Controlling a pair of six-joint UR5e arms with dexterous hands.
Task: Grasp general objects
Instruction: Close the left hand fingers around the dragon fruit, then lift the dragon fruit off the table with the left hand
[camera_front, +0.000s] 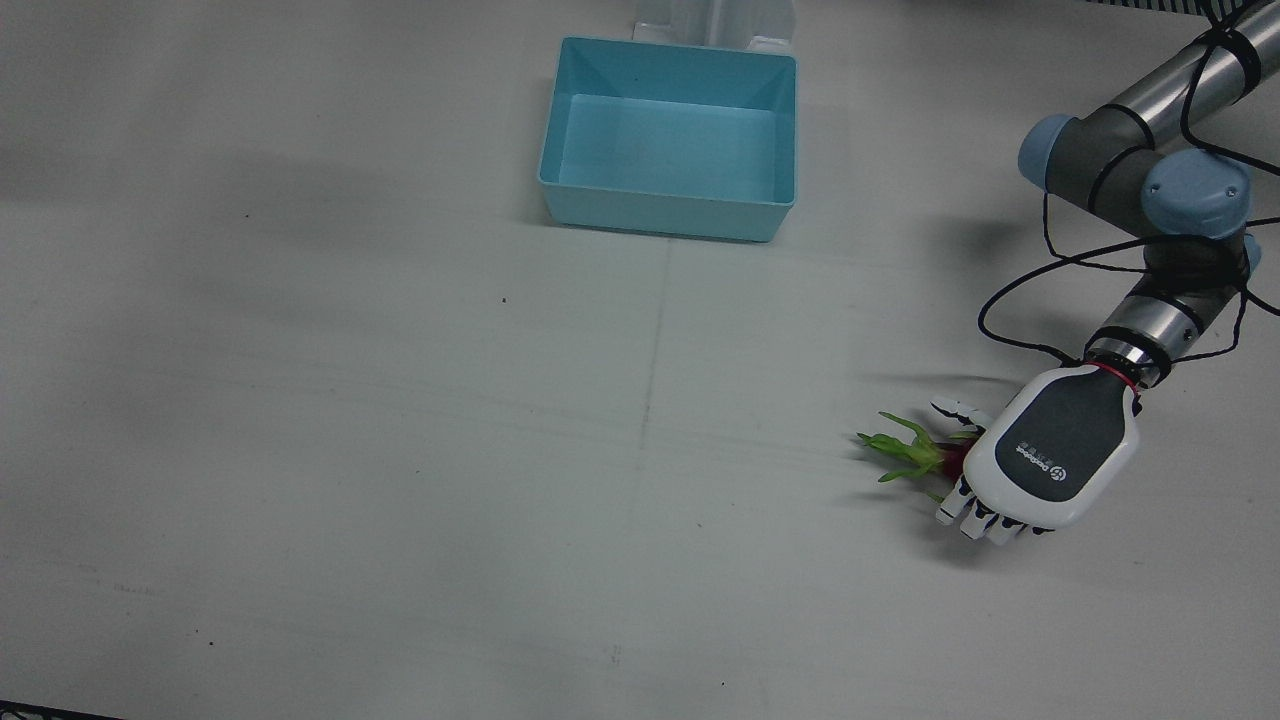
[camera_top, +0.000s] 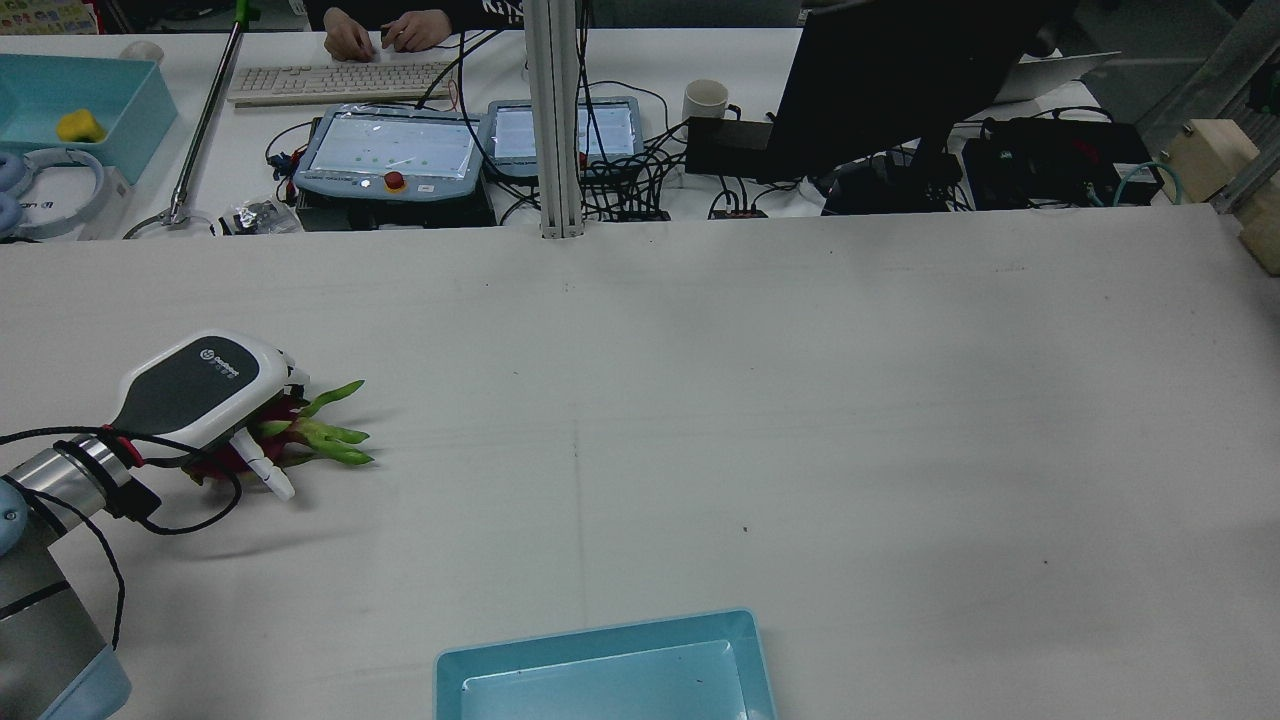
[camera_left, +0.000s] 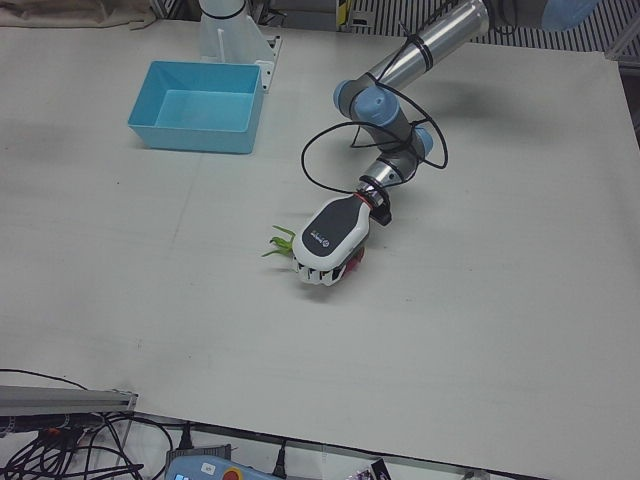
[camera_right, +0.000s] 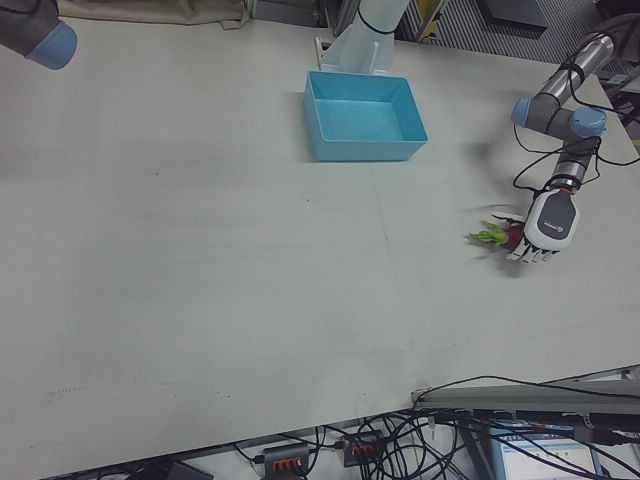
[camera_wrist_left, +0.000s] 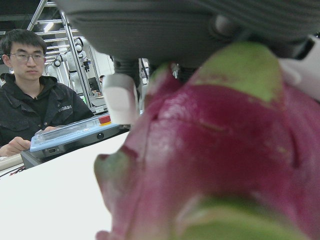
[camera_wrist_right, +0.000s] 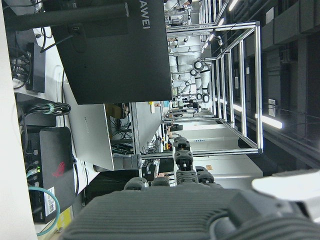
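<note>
Dragonfruit (camera_front: 915, 455) lies under left robot hand (camera_front: 1055, 447) (fingers curled).

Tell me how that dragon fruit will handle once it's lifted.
The dragon fruit looks rounded, so it may roll if released. Its green tips look bendy and poor to grip. The left hand covers the body, the firmer hold.

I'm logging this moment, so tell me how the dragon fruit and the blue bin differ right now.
The dragon fruit is magenta with green leafy tips; the bin is plain light blue. The fruit lies under the left hand, which covers most of it, whereas the bin stands apart, untouched and empty. The fruit is much smaller than the bin. Both rest on the white table.
</note>
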